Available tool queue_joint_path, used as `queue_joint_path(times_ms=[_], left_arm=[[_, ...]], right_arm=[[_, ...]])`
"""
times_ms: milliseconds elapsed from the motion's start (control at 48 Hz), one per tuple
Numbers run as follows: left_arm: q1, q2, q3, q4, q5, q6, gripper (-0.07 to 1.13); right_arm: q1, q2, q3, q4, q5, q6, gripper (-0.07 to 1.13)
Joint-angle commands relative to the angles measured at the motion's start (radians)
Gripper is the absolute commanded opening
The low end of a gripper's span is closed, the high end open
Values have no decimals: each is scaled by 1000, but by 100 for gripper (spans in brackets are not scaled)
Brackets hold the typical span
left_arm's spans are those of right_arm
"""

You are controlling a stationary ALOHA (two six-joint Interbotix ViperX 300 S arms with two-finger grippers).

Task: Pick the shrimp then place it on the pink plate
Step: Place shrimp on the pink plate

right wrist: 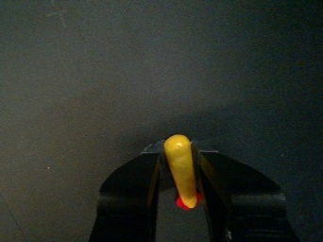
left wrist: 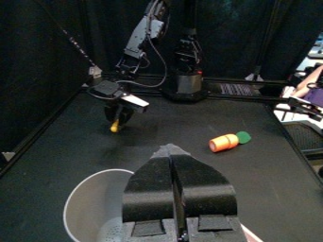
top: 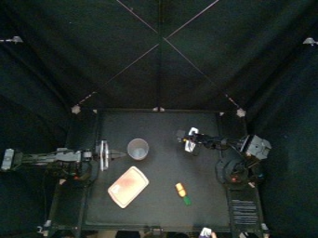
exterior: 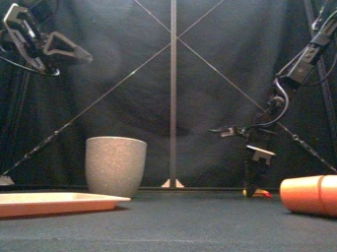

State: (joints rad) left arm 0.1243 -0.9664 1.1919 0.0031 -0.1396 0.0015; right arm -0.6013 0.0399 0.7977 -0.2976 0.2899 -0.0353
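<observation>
The yellow curved toy shrimp with a red tail [right wrist: 179, 165] is in your right gripper [top: 192, 142]. The two black jaws are clamped on it, one on each side. Its red end sits deep between them and its yellow end pokes out past the tips. In the left wrist view it sits under that gripper, and it looks still down on the black table [top: 174, 165].

So the picking part is not yet done, and the placing part has not begun.

The flat pink plastic tray [top: 128, 186] lies nearer the table's front and more to the left arm's side. It is well apart from the shrimp, and nothing lies on it. For the next move, I think you need to lift the shrimp, carry it over the middle of the tray, come down low, and then let the jaws part.

Take care with two things on the way. A small orange toy with a green end [top: 183, 192] lies near the tray, on the side you come from. The tall grey speckled cup [top: 138, 147] stands just behind the tray.

Your left gripper [left wrist: 173, 153] rests over that cup with its jaws pressed together and nothing in them. It sits close to the tray's back corner, so keep the right arm clear of it.
</observation>
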Motion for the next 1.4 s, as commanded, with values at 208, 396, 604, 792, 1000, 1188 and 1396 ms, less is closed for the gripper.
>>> queue_joint_path(times_ms=[208,396,604,792,1000,1188,1396], left_arm=[[2,0,-14,-2,-15,0,7],[2,2,-14,-2,-17,0,7],[2,0,-15,-2,-18,2,7],[3,0,-14,-2,-35,3,7],[11,0,-14,3,-38,5,7],[37,0,-11,5,-38,5,7],[69,2,5,3,-38,5,7]], right_arm=[[5,-26,-9,17,12,6,52],[37,-58,-15,20,20,18,44],[219,-164,-92,58,64,37,43],[396,-186,-186,109,-17,83,44],[537,-86,-285,170,-121,86,44],[607,66,-417,189,-178,83,44],[661,233,-607,187,-187,83,44]])
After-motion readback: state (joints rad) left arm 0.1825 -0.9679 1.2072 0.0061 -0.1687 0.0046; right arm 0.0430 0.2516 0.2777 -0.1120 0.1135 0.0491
